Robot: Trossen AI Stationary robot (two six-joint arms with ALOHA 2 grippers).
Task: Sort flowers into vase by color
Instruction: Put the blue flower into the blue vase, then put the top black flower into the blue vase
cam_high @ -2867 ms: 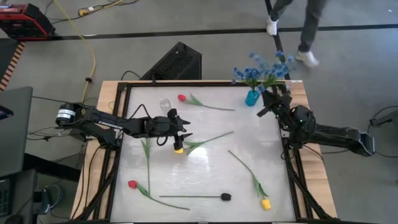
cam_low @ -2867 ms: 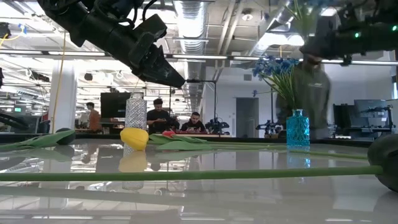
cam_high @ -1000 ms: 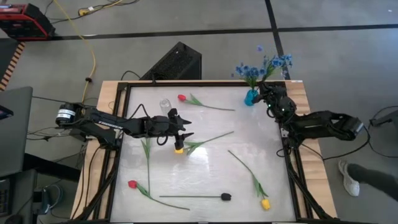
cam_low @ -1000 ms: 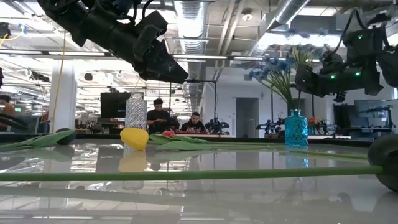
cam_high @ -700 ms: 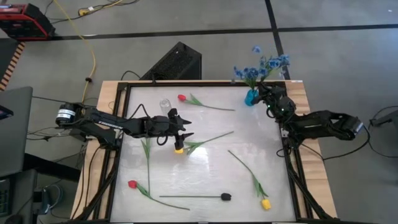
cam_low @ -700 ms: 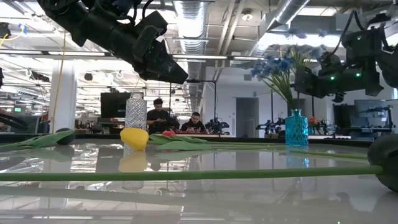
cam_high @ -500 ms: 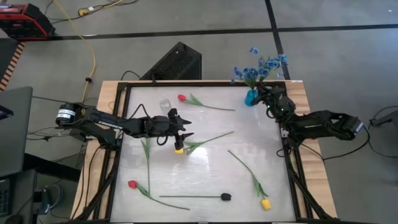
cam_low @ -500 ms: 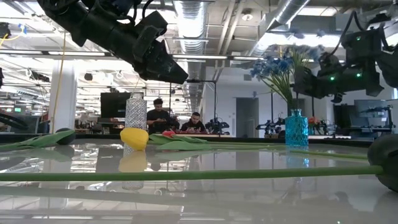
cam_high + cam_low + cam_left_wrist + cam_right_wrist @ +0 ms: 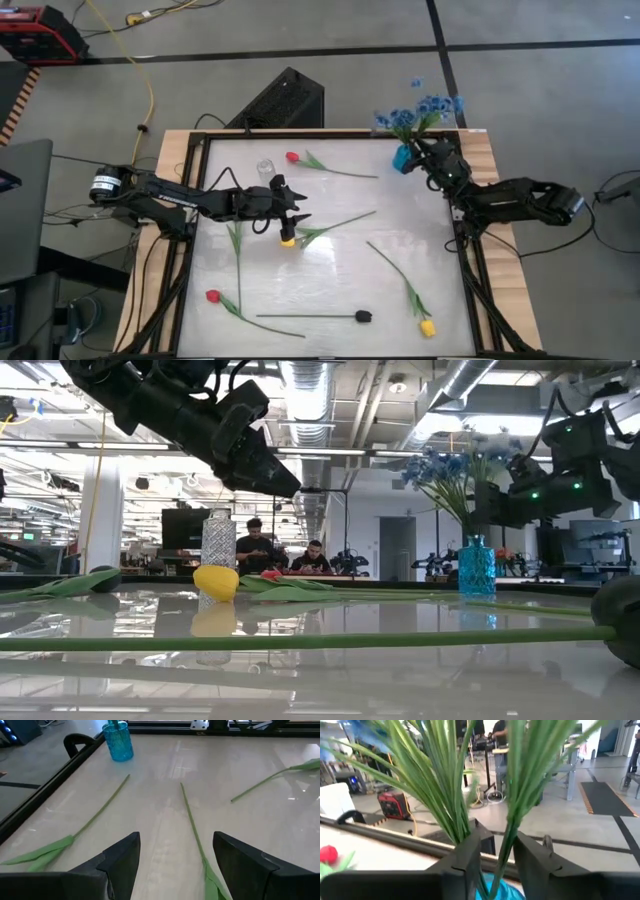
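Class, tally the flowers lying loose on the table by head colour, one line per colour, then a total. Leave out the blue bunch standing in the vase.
Red tulips: 2, one at the far edge, one near the left front
Yellow tulips: 2, one mid-table, one at the front right
Black-headed flowers: 2
Total: 6

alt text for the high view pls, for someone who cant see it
Overhead view of a white table: the right gripper is at a blue vase of blue flowers in the far right corner, while the left gripper hovers over a yellow tulip. Red tulips, another yellow tulip and black-headed flowers lie scattered.
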